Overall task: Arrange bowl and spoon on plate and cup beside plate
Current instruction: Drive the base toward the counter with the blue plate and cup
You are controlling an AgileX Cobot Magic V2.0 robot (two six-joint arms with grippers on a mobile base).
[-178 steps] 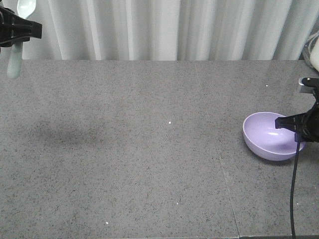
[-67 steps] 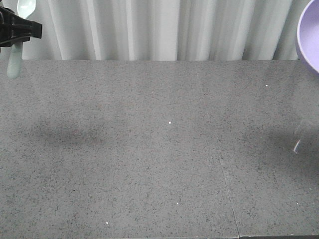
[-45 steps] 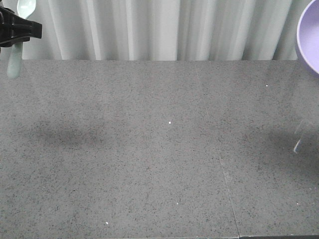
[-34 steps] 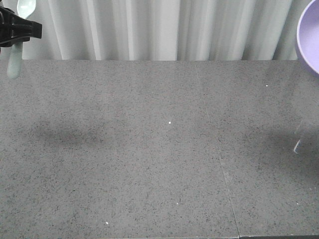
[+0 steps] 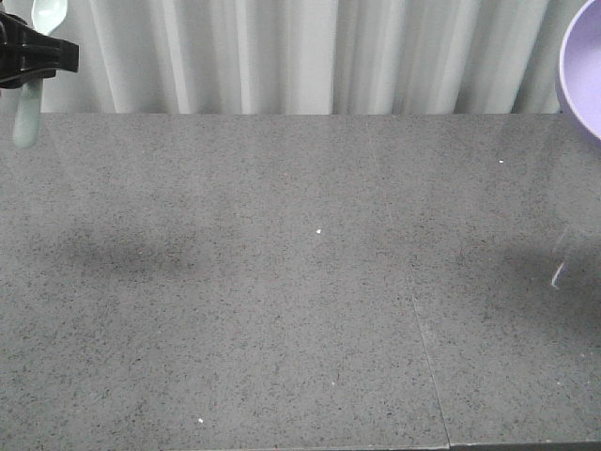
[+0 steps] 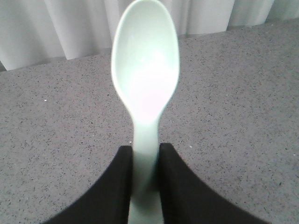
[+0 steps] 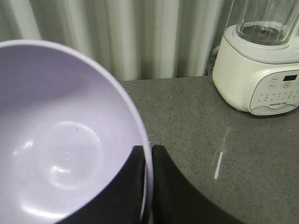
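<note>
Left end effector (image 6: 145,163) clamps the spoon (image 6: 145,79); right end effector (image 7: 148,165) clamps the rim of the bowl (image 7: 60,140), both above the bench (image 5: 300,282). No plate or cup shows; apparently nothing is arranged yet.

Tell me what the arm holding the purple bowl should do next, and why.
Probably hold the bowl still while the robot turns away to the right along the bench, keeping the right gripper shut on its rim: it hangs off to the right, the left gripper holds the spoon aloft, and no plate shows.
</note>
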